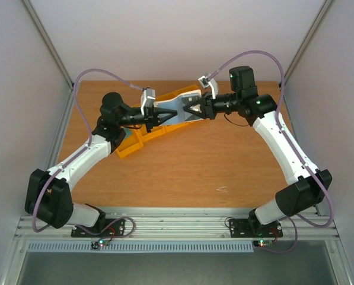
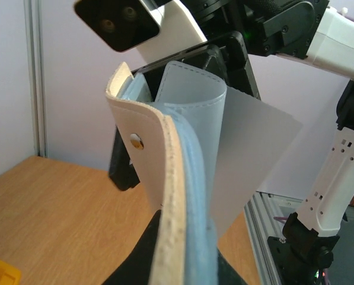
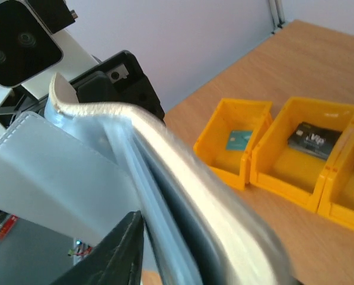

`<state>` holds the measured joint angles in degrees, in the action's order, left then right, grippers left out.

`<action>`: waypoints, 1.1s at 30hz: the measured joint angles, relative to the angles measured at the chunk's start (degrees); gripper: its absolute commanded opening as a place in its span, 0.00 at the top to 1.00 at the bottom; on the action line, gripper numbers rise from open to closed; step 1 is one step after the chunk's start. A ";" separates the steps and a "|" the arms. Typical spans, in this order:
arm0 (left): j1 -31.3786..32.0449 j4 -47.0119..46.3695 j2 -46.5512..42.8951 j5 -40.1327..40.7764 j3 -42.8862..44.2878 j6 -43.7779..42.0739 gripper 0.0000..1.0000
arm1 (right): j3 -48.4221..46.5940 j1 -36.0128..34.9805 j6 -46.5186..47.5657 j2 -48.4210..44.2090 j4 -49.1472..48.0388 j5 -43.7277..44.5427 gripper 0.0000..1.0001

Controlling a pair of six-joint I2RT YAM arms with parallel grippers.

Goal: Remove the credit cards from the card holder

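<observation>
Card holder [image 1: 178, 105]: held up in the air straight above the far end of the yellow bins [image 1: 135, 146], between the two arms, not touching the bins or the table [image 1: 224, 172].
Holder's faces: the cream outer face [image 2: 156, 172] curls over at the top, with a small round snap [image 2: 136, 141] near its edge; the pale blue-grey inside lies against it, and a thin pale pocket sheet [image 2: 254, 148] fans out from the fold.
Left gripper [image 1: 163, 117]: reaches in from the bins' left side, with its jaws clamped tight on the holder's edge; in the left wrist view the holder rises straight out from between the dark fingers [image 2: 135, 270].
Right gripper [image 1: 193, 110]: meets the holder from the bins' right side, its fingertips at the opposite edge. One dark finger [image 3: 114, 249] lies close against the pale sheet, but I cannot tell whether the jaws pinch the holder or stand slightly apart.
Teal card [image 3: 239, 139]: flat on the floor of one bin in the row.
Dark card [image 3: 310, 140]: in the bin next to the teal one, resting at a slight tilt.
Third bin: only its corner shows at the edge of the right wrist view, and its contents are too cut off to name.
</observation>
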<state>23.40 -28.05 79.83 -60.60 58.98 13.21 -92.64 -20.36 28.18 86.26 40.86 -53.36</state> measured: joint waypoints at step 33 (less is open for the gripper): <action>1.14 -3.78 -0.96 10.32 -1.90 -0.15 0.77 | -2.84 -3.48 2.32 2.25 0.44 1.38 0.99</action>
<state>24.53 -31.83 78.87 -50.28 57.08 13.06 -95.48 -23.83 30.50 88.51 41.30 -51.99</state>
